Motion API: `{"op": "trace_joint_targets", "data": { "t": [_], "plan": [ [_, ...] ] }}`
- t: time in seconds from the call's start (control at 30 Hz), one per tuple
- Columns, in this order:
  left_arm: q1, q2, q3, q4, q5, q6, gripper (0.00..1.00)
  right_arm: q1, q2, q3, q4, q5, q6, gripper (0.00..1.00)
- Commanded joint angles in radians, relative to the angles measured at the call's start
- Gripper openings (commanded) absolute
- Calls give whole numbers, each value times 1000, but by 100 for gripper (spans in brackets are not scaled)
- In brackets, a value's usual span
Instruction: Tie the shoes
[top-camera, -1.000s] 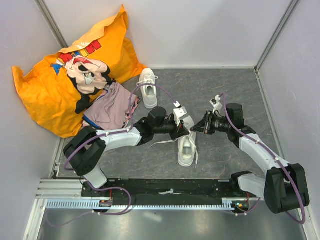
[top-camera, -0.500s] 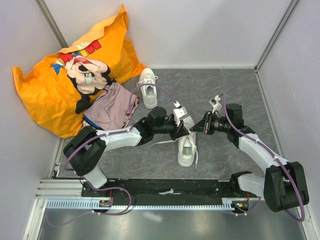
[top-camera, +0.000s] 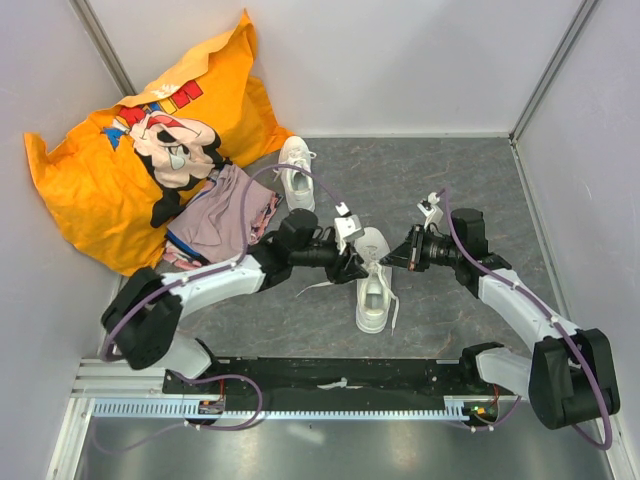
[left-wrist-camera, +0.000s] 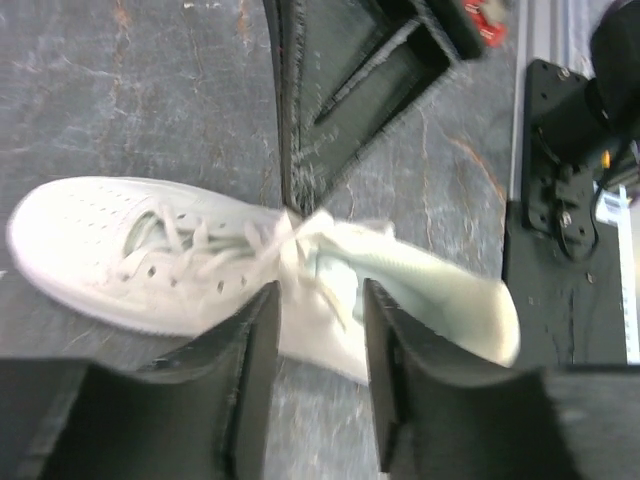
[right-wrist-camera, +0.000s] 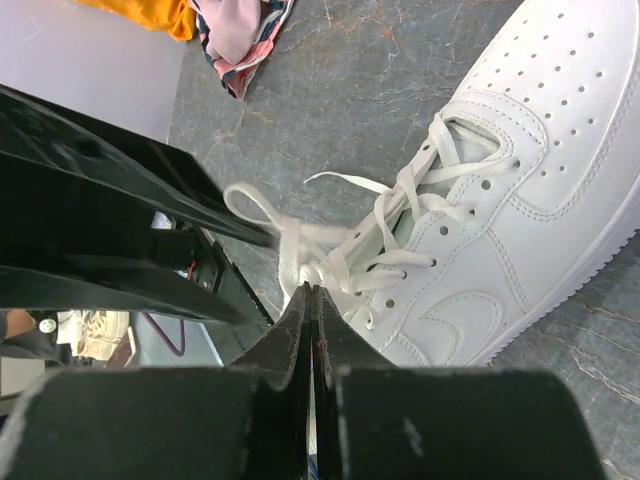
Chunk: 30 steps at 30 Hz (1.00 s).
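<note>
Sneakers first: you have two, both white low-tops, and they sit well apart. The near sneaker (top-camera: 372, 300) stands upright on the grey table (top-camera: 460, 180) between the two arms, toe pointing away from the bases. Its laces (right-wrist-camera: 405, 205) are loose, with one loop (right-wrist-camera: 252, 207) standing free and loose ends trailing onto the table on either side. The far sneaker (top-camera: 294, 172) rests upright toward the back, just beside the garment, and the left arm's purple cable (top-camera: 318, 180) arcs across it in the overhead view.

You have two grippers, one on each side of the near sneaker's lacing. The right gripper (right-wrist-camera: 308, 290) has its fingers pressed flat together, and a strand of the laces runs straight into the tips, so it reads as pinching that strand. The left gripper (left-wrist-camera: 320, 295) has its fingers spread with a clear gap. Through that gap you see the sneaker's side and a bit of lace, but you cannot tell whether it touches either.

One orange cushion (top-camera: 90, 180) with a cartoon print is propped in the back left corner. One pinkish-purple folded garment (top-camera: 222, 222) lies against its front edge, close to the left forearm.

From the right wrist, the left gripper's dark body blocks much of the left half of the view. From the left wrist, its own fingers cover the lower part of the shoe.
</note>
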Motion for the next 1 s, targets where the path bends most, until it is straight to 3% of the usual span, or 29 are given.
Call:
{"op": "trace_joint_targets", "data": {
  "t": [0.0, 0.2, 0.3, 0.37, 0.6, 0.97],
  "plan": [
    [36, -149, -29, -137, 120, 158, 56, 0, -33, 15, -13, 17, -43, 0],
    [154, -174, 8, -315, 222, 414, 58, 4, -53, 9, -24, 28, -57, 0],
    [174, -134, 62, -373, 229, 618, 58, 1, -62, 7, -33, 31, -63, 0],
    [174, -105, 103, -380, 229, 657, 58, 1, -60, 9, -36, 31, -61, 0],
    [162, -6, 154, -303, 369, 574, 63, 3, -53, 19, -38, 33, -64, 0],
    [145, 81, 251, -294, 429, 548, 55, 3, -42, 24, -43, 31, -71, 0]
  ]
}}
